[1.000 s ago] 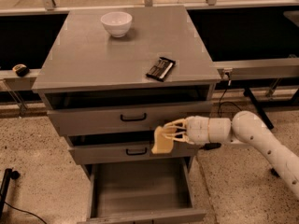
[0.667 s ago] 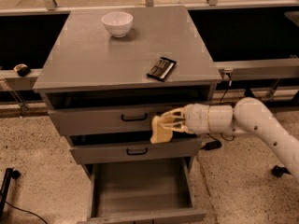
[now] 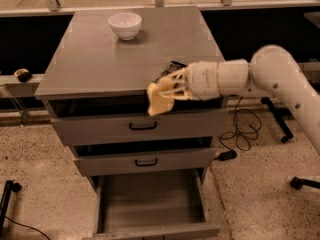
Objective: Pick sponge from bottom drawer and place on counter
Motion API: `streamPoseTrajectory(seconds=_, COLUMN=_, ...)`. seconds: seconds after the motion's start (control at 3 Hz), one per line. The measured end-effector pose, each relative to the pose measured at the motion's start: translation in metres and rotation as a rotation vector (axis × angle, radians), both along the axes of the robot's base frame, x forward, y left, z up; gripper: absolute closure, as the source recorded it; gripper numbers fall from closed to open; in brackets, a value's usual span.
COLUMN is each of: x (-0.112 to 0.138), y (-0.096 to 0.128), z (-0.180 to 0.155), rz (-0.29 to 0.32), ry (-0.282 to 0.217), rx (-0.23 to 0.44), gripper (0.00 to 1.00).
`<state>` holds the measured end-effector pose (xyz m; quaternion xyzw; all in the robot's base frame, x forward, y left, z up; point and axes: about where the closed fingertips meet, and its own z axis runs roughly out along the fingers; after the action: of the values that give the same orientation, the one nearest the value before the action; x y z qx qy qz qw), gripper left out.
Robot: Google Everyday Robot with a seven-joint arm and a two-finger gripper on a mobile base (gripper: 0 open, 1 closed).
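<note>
Counter (image 3: 100, 59): bare grey top with room left of centre. Bottom drawer (image 3: 150, 204) stands pulled out, tray looks empty. Arm comes in from the right, tool (image 3: 167, 90) at the counter's front edge, fingers clamped on the sponge (image 3: 159, 100). Sponge droops from the tips, long axis roughly vertical, lower end hanging in front of the top drawer. My read: lift, then move inward over the top. White bowl (image 3: 125, 25) is at the back, well apart.

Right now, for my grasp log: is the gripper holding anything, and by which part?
The gripper holds the sponge by its upper edge, just in front of the counter's front edge; the rest of the sponge hangs free.
</note>
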<state>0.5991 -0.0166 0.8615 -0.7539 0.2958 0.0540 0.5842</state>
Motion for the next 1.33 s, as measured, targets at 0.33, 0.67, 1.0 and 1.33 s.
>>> streamPoseTrajectory(seconds=0.33, x=0.001, y=0.025, z=0.049, rz=0.040, ry=-0.070, rx=-0.031, gripper=1.00)
streamPoseTrajectory(seconds=0.67, x=0.012, y=0.049, z=0.082, rz=0.012, ry=-0.092, rx=-0.089, gripper=1.00)
streamPoseTrajectory(seconds=1.0, x=0.049, y=0.066, z=0.098, rz=-0.039, ry=-0.029, rx=-0.079, gripper=1.00)
streamPoseTrajectory(seconds=1.33, x=0.088, y=0.075, z=0.108, rz=-0.069, ry=0.048, rx=0.005, gripper=1.00)
